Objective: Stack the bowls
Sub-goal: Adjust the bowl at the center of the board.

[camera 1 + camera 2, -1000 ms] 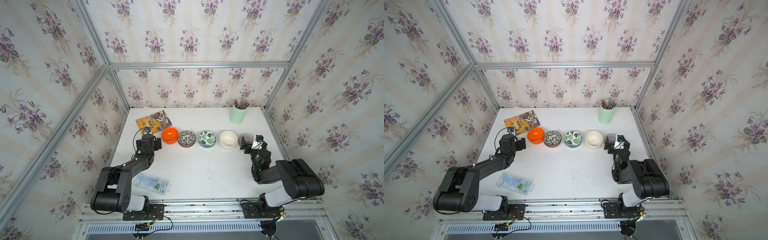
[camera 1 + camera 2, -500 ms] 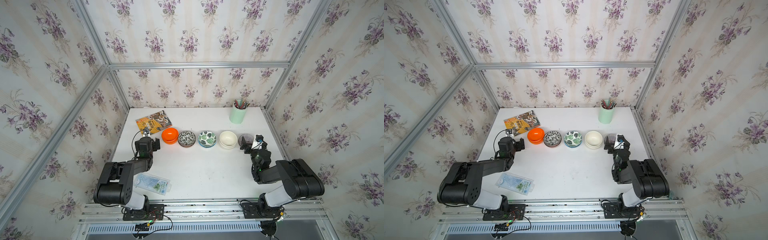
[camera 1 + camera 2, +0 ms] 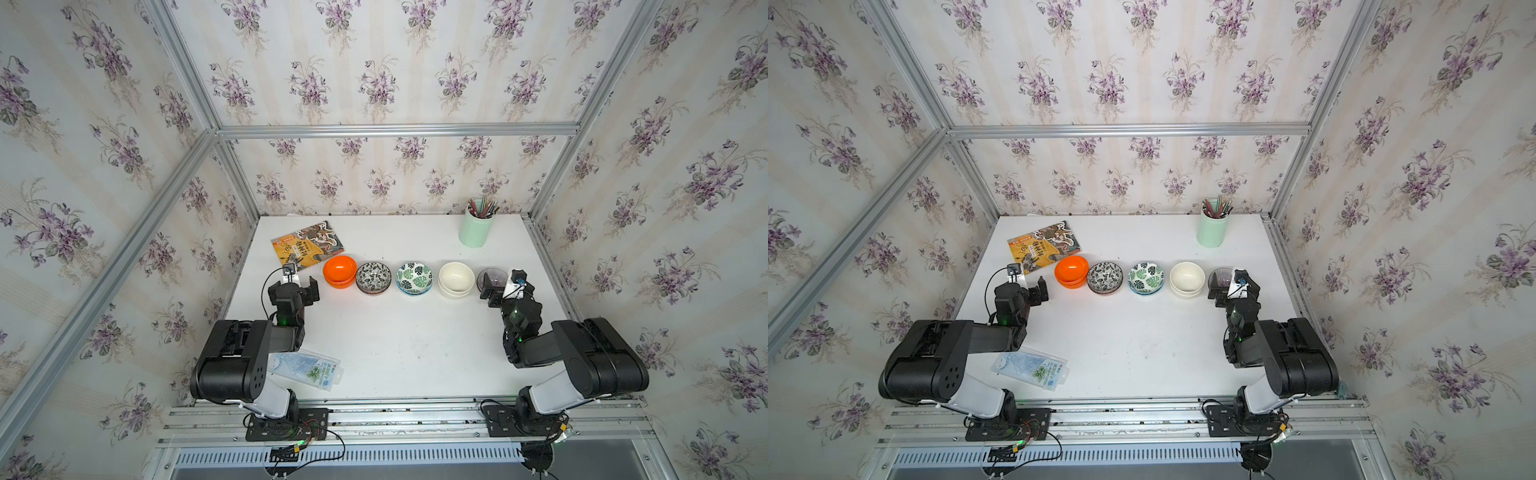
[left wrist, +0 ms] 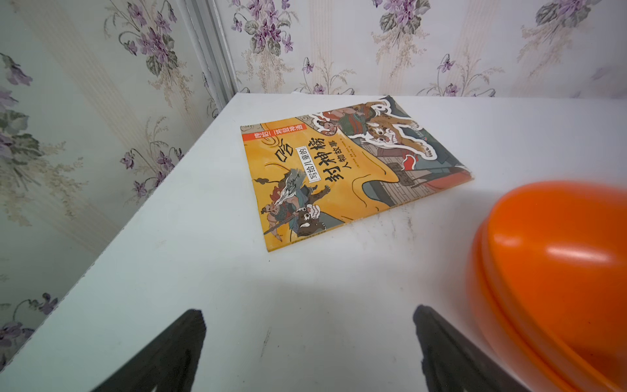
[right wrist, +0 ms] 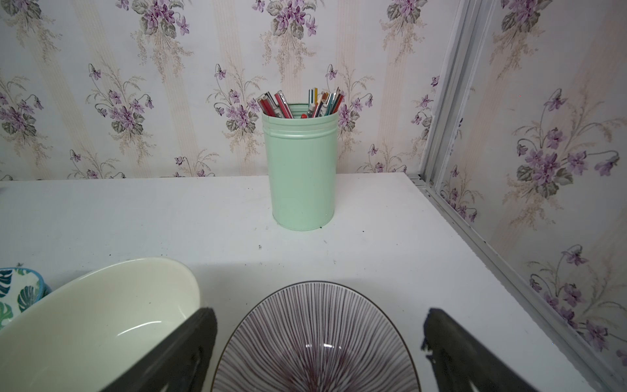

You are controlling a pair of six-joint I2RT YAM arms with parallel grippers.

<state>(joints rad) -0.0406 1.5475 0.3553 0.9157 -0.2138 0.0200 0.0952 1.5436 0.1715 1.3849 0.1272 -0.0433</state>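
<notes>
Left wrist view: orange bowls (image 4: 556, 271) are seen nested, just beside the wide, empty left gripper (image 4: 308, 314). Right wrist view: a purple striped bowl (image 5: 315, 356) is framed by the right gripper (image 5: 319, 315), spread wide, nothing gripped. In both top views, five bowl stacks (image 3: 414, 277) are lined up; pairing is judged done, merging possibly left.

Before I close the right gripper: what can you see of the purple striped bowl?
The purple striped bowl is round and glossy, like glazed ceramic, with fine purple lines radiating from its centre and a thin dark rim. It stands upright and empty on the white table, at the row's right end, close beside the cream bowl; whether they touch is hidden. The open right gripper straddles it, fingers apparently clear of the rim.
</notes>
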